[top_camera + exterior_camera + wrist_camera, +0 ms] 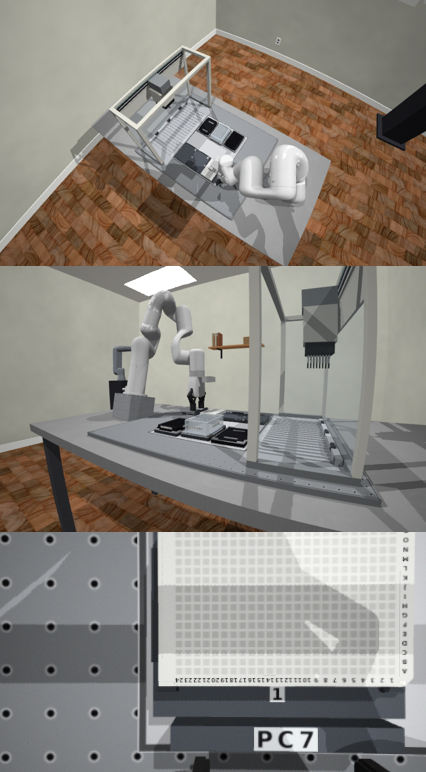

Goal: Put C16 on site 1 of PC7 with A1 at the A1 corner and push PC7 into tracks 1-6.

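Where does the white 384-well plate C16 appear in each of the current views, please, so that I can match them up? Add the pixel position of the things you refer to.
Top: C16 [208, 168] [280, 622], below centre, left of the arm.
Exterior: only a pale sliver around centre, behind the clear block, too little to place surely.
Wrist: upper right, above the PC7 label.
Shared landmark: the dark carrier [192, 158] [243, 417] [280, 709].

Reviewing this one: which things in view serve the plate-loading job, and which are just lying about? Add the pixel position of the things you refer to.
Job:
- plate carrier [192, 158] [210, 739]
- white plate on it [207, 168] [225, 622]
- rails [177, 127] [293, 438]
- gripper [197, 407]
- clear block [220, 133] [204, 425] and black plate [234, 140] [171, 424], to stay put

Just about:
- books [216, 339]
- wall shelf [232, 347]
- wall socket [278, 41]
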Available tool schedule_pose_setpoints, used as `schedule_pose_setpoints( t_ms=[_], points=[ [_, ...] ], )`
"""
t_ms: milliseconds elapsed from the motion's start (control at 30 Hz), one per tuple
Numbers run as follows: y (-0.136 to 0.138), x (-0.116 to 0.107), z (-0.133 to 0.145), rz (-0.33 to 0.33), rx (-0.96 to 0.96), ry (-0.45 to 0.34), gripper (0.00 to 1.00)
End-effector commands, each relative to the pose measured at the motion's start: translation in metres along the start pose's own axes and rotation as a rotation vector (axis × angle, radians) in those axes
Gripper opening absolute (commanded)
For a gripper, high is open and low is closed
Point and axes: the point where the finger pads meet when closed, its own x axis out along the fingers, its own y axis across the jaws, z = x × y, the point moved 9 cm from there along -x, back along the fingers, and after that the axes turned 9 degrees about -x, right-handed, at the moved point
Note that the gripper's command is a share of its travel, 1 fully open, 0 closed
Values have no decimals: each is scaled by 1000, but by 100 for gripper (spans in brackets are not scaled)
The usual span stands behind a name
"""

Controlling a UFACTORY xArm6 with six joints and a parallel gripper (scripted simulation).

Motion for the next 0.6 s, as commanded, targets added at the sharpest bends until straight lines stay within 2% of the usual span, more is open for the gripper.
schedule_pose_setpoints(
  t_ms=[0,567],
  points=[
    [0,2,-1,-1,0,3,82],
    [0,12,-1,-1,0,3,82]
  ],
)
